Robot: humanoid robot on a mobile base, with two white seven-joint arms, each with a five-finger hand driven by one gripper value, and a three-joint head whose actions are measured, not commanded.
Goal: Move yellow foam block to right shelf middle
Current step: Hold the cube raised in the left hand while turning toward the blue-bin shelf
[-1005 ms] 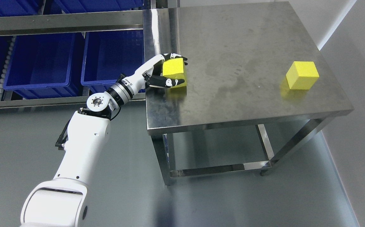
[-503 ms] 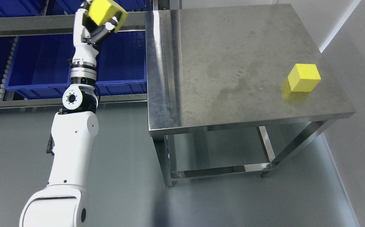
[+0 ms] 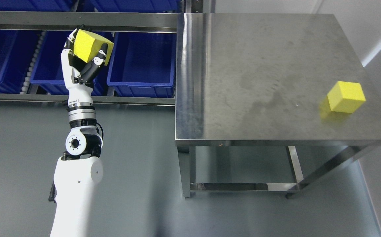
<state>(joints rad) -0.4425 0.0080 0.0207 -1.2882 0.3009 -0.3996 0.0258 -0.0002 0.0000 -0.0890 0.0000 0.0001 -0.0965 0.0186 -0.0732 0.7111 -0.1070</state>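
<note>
The left robot hand is clamped around a yellow block, fingers curled under and beside it, with the block tilted and held up at about 10 o'clock in the head view, in front of the shelf and its blue bins. The fingers cover the block's lower faces, and the palm is hidden behind it. The arm rises from the bottom edge, where its shoulder end is cut off. Whether the block touches the shelf rail or a bin cannot be told. The bins are partly masked by the rail and cropped at the left and top edges. At 3 o'clock a second block sits on the steel surface, near its right edge, well apart from the hand, slightly blurred. The surface's near left corner stands just beside the shelf's right end.
</note>
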